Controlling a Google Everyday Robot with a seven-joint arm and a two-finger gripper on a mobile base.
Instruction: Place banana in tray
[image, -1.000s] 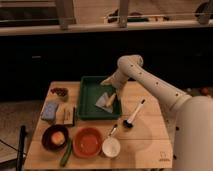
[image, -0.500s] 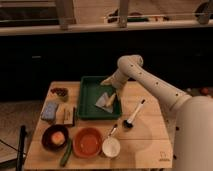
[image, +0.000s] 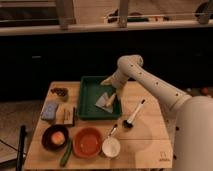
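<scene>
A green tray (image: 89, 98) lies on the wooden table (image: 145, 142), at the middle of its far side. A pale yellow piece that looks like the banana (image: 112, 98) sits over the tray's right part, next to a grey-white cloth-like thing (image: 103, 102) lying in the tray. My gripper (image: 110, 92) reaches down from the white arm (image: 150, 82) on the right and is right at the banana, above the tray's right half. I cannot tell whether the banana rests on the tray floor.
On the table's near side stand a brown bowl with an orange fruit (image: 55, 138), a red bowl (image: 88, 143), a white cup (image: 111, 147) and a green cucumber (image: 66, 155). A black-headed utensil (image: 133, 116) lies right of the tray. A blue sponge (image: 49, 110) and a small box (image: 66, 115) lie at the left.
</scene>
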